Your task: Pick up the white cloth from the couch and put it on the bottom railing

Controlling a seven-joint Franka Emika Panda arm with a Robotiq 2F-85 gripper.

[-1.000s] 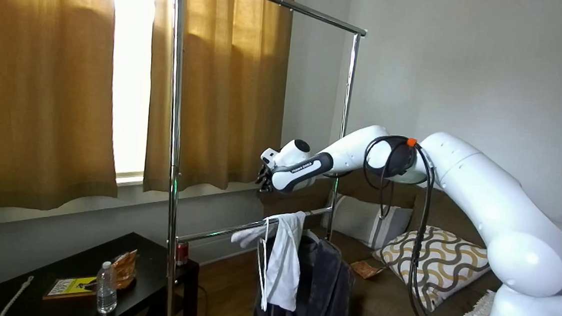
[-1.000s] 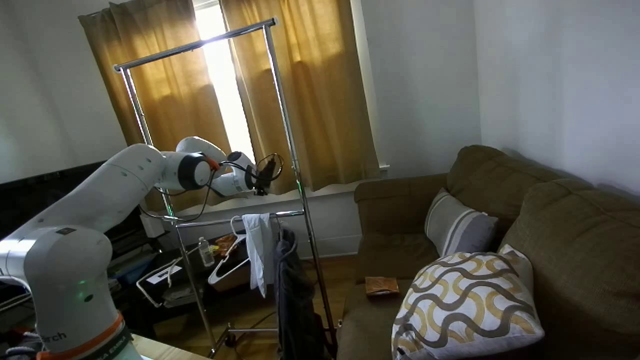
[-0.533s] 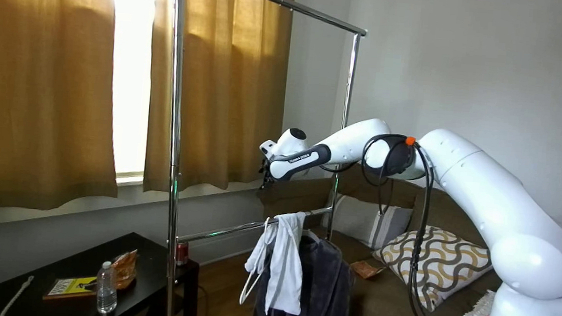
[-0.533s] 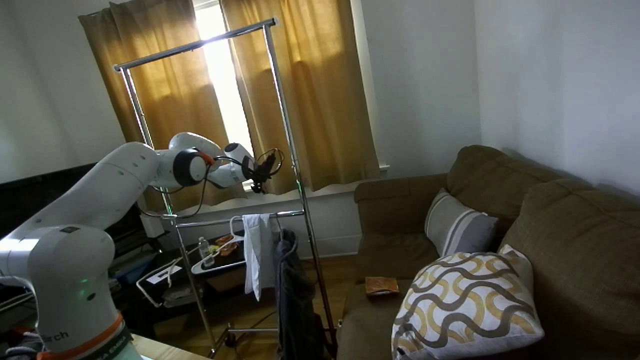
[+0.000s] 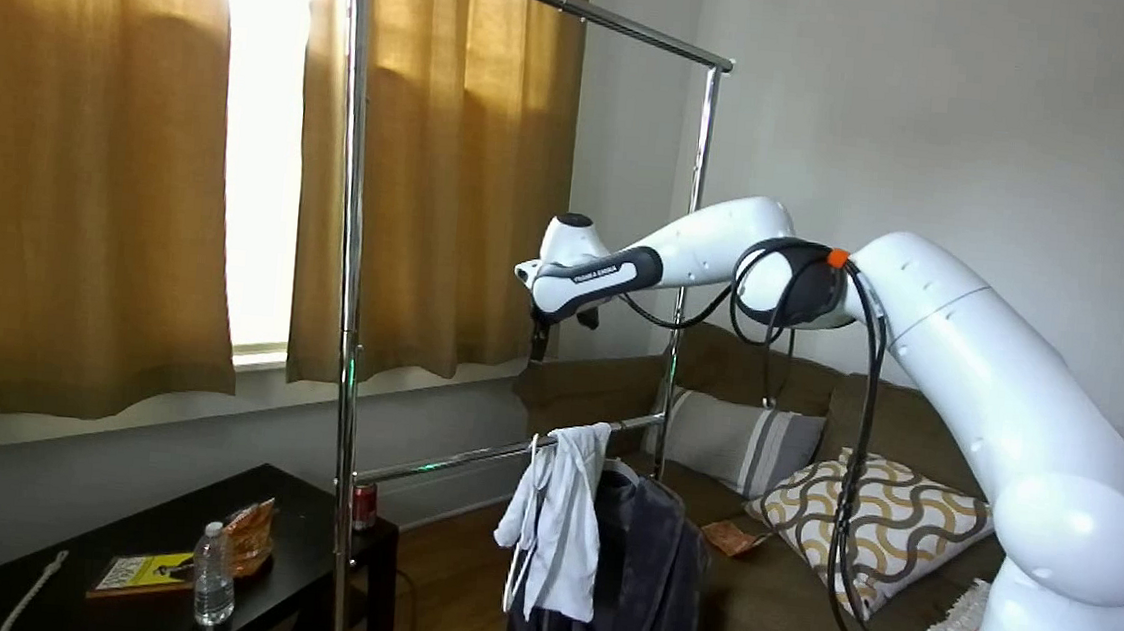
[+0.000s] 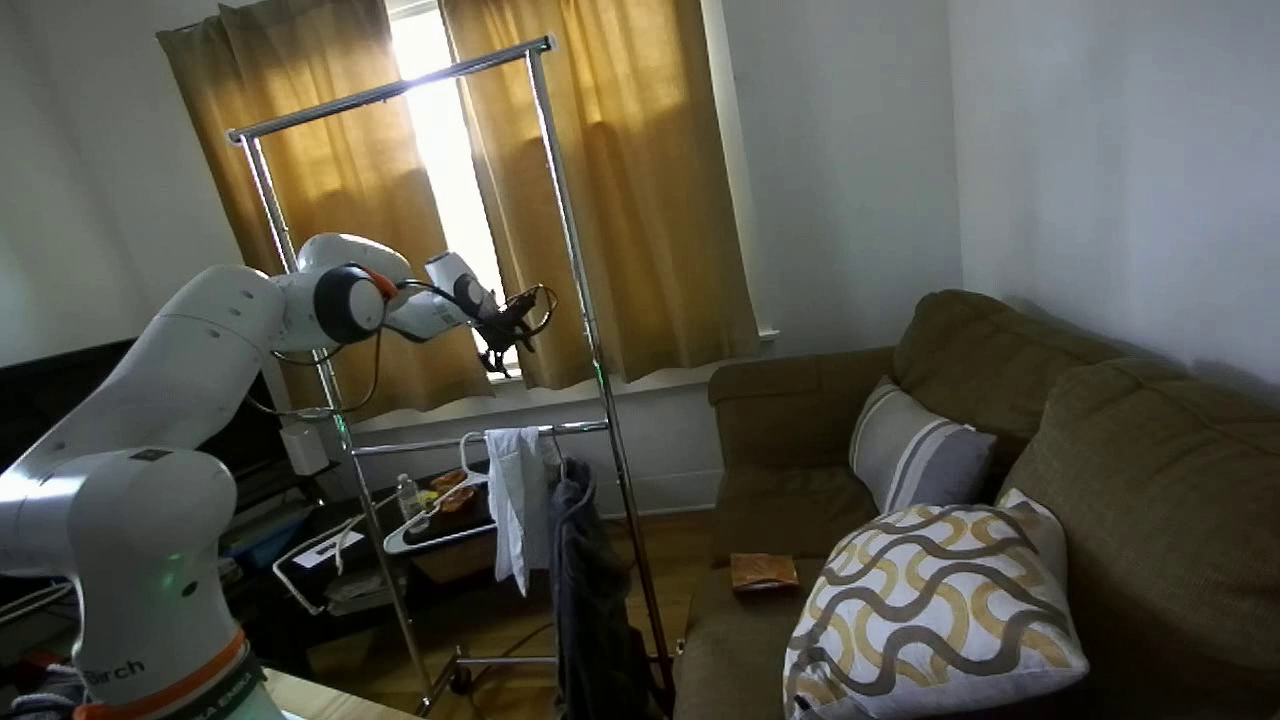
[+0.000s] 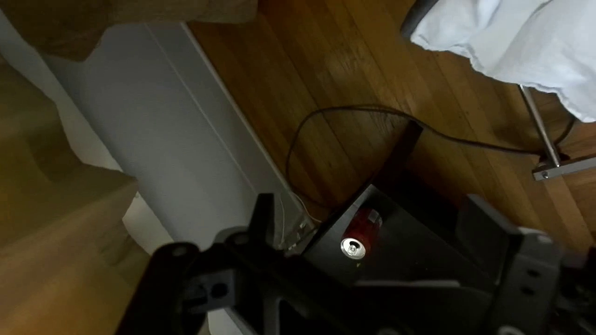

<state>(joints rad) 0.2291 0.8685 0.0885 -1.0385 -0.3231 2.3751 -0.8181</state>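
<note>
White cloth (image 5: 570, 527) is on the bottom railing (image 5: 471, 457): draped over the bar, hanging in folds below it, confirmed in both exterior views. Fingers (image 7: 485, 228) are spread wide in the wrist view, well apart from the cloth, which sits at upper right there. In both exterior views they hang above railing level, arm (image 5: 962, 337) reaching toward the rack (image 5: 354, 189). Same bar also carries a white hanger (image 6: 440, 540) just beside the cloth on one side, dark grey garment (image 5: 653, 563) just beside it on the other. Couch (image 6: 800, 400) has a striped cushion (image 6: 910, 450), a patterned cushion (image 6: 930, 610) and an orange packet (image 6: 764, 573) on it. Black surface (image 5: 296, 505) bears a clear bottle (image 5: 214, 574) and an orange bag (image 5: 250, 537). Red can (image 7: 361, 232) stands farther down, visible between the fingers in the wrist view.
</note>
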